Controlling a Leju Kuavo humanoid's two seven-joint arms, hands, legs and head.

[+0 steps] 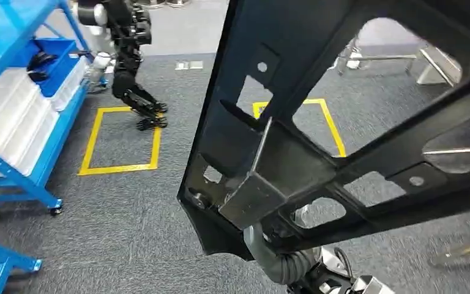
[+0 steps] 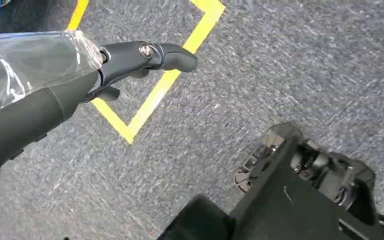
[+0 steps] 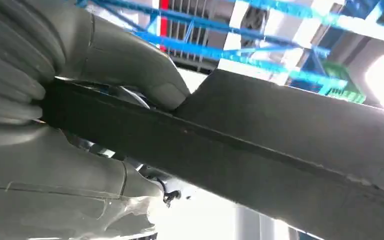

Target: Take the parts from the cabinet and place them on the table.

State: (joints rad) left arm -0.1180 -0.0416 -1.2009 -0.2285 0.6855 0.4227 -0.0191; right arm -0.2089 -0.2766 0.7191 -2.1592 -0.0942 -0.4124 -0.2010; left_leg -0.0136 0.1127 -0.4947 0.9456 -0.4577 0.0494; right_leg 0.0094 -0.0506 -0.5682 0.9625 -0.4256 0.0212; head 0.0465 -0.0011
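A large black frame part [image 1: 318, 92] with several cut-outs and a grey metal bracket [image 1: 263, 184] is held up close in front of me, tilted, hiding much of the floor. My right hand [image 1: 273, 254] grips its lower edge from below. In the right wrist view the thick grey thumb [image 3: 130, 65] presses on the part's dark edge [image 3: 260, 145]. My left hand [image 2: 145, 57] hangs above the grey carpet with a dark finger stretched out and nothing in it. The blue cabinet rack [image 1: 18, 153] stands at the left.
The rack holds white bins [image 1: 12, 116] and a blue bin [image 1: 58, 61] and stands on castors. Yellow tape squares [image 1: 122, 141] mark the carpet. A dark jointed legged robot stands beside the rack. Metal stands [image 1: 404, 58] are at the far right.
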